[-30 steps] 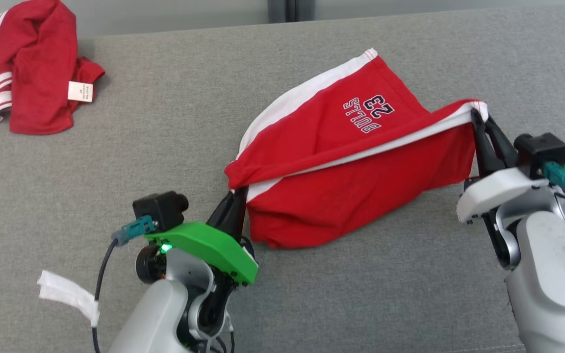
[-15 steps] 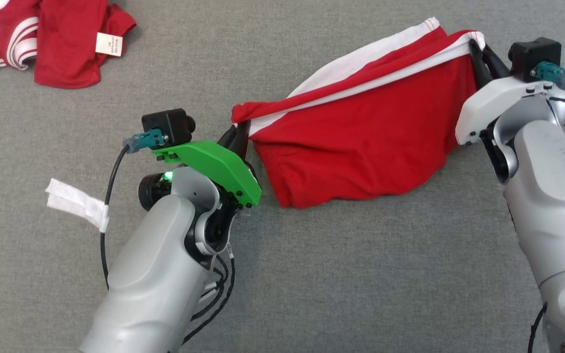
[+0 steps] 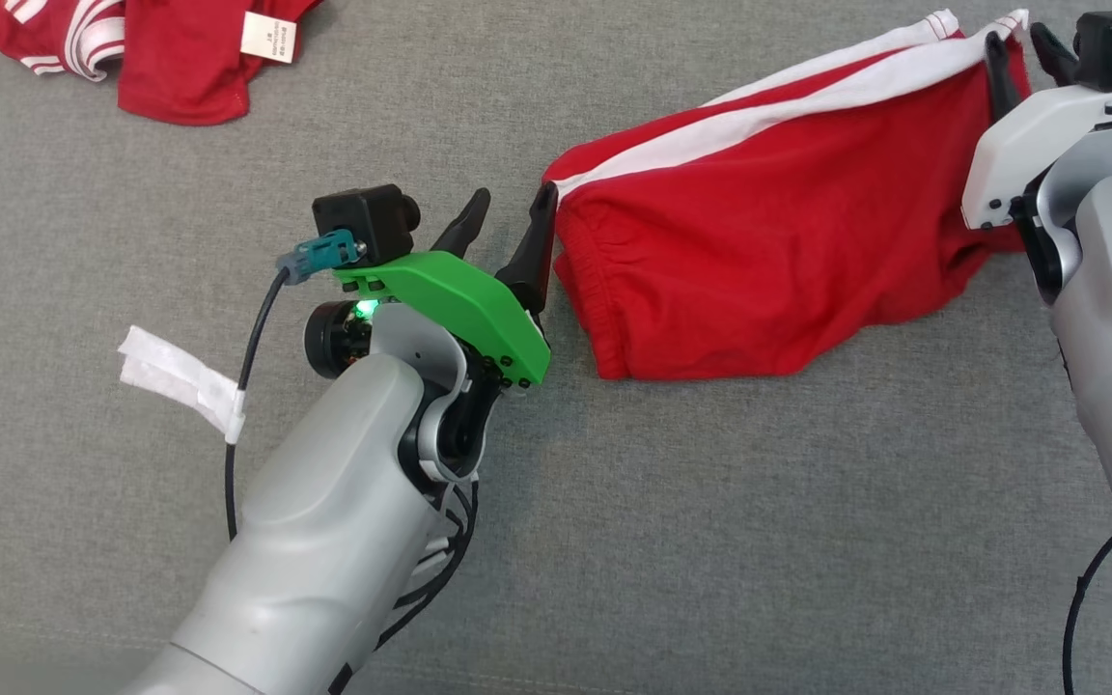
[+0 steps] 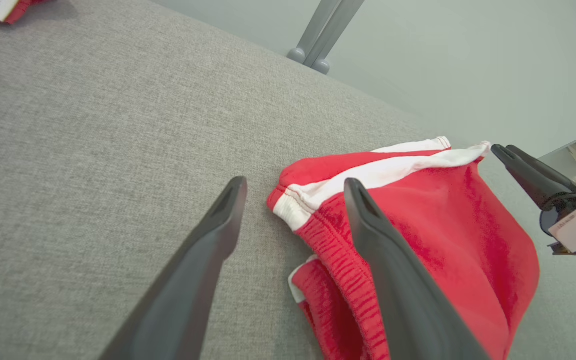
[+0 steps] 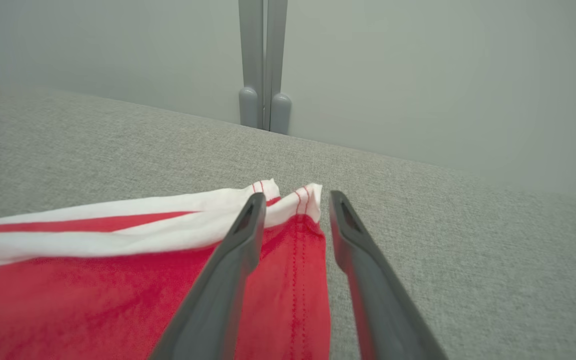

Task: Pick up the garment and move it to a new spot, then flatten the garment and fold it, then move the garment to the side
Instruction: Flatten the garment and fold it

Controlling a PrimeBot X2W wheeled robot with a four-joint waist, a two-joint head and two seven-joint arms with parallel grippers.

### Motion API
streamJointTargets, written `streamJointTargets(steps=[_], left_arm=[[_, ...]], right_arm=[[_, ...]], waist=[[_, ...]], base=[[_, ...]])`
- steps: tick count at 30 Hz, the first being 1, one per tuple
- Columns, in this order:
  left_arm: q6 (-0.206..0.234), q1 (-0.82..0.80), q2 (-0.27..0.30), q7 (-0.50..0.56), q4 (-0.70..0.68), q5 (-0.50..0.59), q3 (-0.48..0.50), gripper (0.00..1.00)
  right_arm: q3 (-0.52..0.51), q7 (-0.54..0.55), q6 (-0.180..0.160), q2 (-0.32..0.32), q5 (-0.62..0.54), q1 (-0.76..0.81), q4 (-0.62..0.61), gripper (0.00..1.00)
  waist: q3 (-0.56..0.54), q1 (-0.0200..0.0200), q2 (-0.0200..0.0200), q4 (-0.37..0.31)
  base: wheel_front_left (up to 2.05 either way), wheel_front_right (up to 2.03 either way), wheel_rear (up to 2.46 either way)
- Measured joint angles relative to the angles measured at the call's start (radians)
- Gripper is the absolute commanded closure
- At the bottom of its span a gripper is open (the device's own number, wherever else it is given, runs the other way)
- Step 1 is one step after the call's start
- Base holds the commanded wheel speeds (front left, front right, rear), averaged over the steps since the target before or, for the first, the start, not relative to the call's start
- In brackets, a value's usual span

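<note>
**Both grippers open at the ends of the red shorts**

Nearest, on the left, a strip of white tape (image 3: 180, 381) is wrapped round the cable (image 3: 245, 386) of the left arm. Just beyond it the left gripper (image 3: 513, 198) has its two dark fingers spread wide and holds nothing. Its right finger is beside the elastic waistband end of the red shorts (image 3: 759, 251).

The shorts lie on the grey cushion (image 3: 710, 541), running from the middle toward the far right, white stripe along the far edge. At their far right corner the right gripper (image 3: 1019, 58) stands with fingers parted, the white-trimmed hem lying loose between and beneath them (image 5: 296, 197).

Far left, well apart, a second red garment (image 3: 180, 58) lies crumpled, its white label (image 3: 267, 37) showing. Past the cushion a grey post (image 5: 263, 65) stands against the wall.
</note>
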Motion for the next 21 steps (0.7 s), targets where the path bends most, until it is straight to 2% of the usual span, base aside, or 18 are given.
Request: streamJointTargets(steps=[6,14,21], left_arm=[[-0.016,0.049,0.044,-0.104,-0.041,0.025,0.017,0.0],[0.002,0.192,0.112,-0.189,-0.162,0.061,0.059,0.0],[0.037,0.337,0.152,-0.201,-0.294,0.099,0.134,0.0]], right_arm=[[-0.015,-0.039,0.0,-0.004,-0.016,-0.016,0.034,0.0],[0.008,-0.052,0.0,-0.012,-0.002,-0.02,0.076,0.0],[0.051,0.06,0.0,-0.042,0.069,-0.001,0.114,0.0]], waist=[[-0.016,0.0,0.0,0.016],[-0.051,0.0,0.0,0.008],[-0.084,0.0,0.0,-0.01]], base=[[0.0,0.0,0.0],[0.0,0.0,0.0],[0.0,0.0,0.0]])
